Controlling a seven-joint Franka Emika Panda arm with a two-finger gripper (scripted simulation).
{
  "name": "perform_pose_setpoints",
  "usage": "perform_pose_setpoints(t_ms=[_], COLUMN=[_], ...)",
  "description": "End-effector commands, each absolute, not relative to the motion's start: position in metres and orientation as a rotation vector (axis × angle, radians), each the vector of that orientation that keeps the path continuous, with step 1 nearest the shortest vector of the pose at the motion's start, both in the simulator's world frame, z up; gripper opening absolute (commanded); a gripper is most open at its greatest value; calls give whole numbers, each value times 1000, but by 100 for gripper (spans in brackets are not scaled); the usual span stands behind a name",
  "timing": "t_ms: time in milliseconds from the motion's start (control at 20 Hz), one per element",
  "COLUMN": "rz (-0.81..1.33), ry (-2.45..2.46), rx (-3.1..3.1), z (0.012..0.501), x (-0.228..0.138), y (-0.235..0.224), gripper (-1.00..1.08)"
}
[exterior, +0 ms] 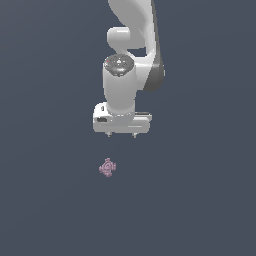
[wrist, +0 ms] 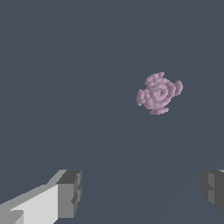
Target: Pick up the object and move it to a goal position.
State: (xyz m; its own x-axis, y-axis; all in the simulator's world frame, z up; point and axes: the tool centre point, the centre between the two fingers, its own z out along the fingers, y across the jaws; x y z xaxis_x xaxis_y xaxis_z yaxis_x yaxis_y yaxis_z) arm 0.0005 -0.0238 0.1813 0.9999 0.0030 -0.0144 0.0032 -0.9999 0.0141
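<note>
The object (exterior: 107, 167) is a tiny pale pink-mauve rosette with four lobes, lying on the dark grey floor. It also shows in the wrist view (wrist: 159, 92). My white gripper (exterior: 121, 135) hangs above it, a little to the exterior view's right of it, and does not touch it. The jaws stand wide apart and hold nothing. In the wrist view the two grey fingertips (wrist: 70, 194) frame an empty gap, and the gripper (wrist: 142, 190) is apart from the object.
The white arm (exterior: 131, 45) comes down from the top of the exterior view. The dark grey floor (exterior: 50, 200) spreads flat all around, with no other objects in view.
</note>
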Motion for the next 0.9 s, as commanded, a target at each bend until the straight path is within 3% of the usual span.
perform_pose_setpoints(t_ms=[0, 850], rz=[-23, 20], ry=[5, -54], rx=[3127, 3119], z=[181, 198], x=[0, 9], y=[-24, -30], gripper=[100, 100])
